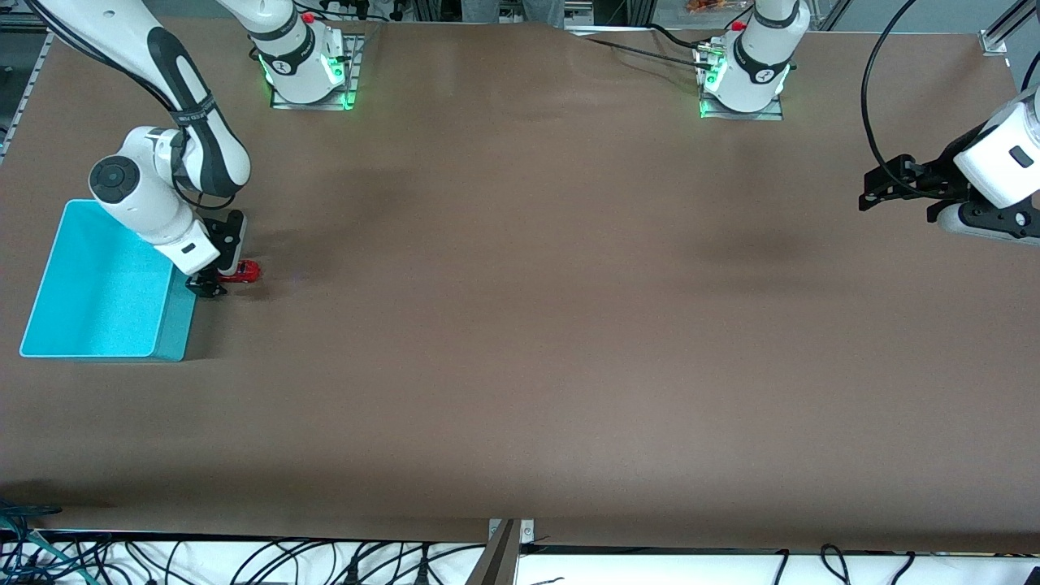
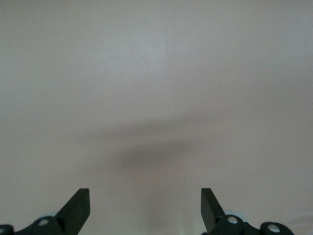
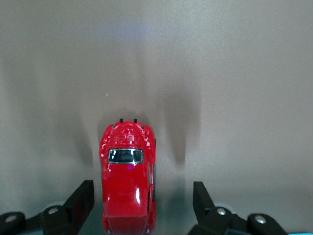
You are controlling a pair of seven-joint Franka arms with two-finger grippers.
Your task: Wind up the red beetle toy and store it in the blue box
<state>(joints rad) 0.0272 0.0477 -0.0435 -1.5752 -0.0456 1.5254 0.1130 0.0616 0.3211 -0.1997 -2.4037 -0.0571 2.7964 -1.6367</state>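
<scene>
Tabletop, front view: brown tabletop [image 1: 520, 325]; we see the box [image 1: 97, 284] at the right arm's end, and the toy car [image 1: 242, 272] on the tabletop just beside the box's wall.
Right end effector, front view: the right end effector [image 1: 213, 284] is down at the toy car, beside the box.
Left end effector, front view: the left end effector [image 1: 881, 185] waits in the air over the left arm's end of the tabletop.
Left wrist view: only bare tabletop between the spread fingers [image 2: 78, 205]; released, holding nothing.
Right wrist view: the toy car [image 3: 128, 176] sits between the fingers [image 3: 83, 198], closer to one; gaps show on both sides, so we read this end effector as released, not yet gripping.
Doing the step well: we judge we should centre the car between the fingers before clenching, grip its sides squarely, and keep the wheels pressed on the tabletop for the wind-up pull.
Risk: we think an off-centre close may twist the car.
</scene>
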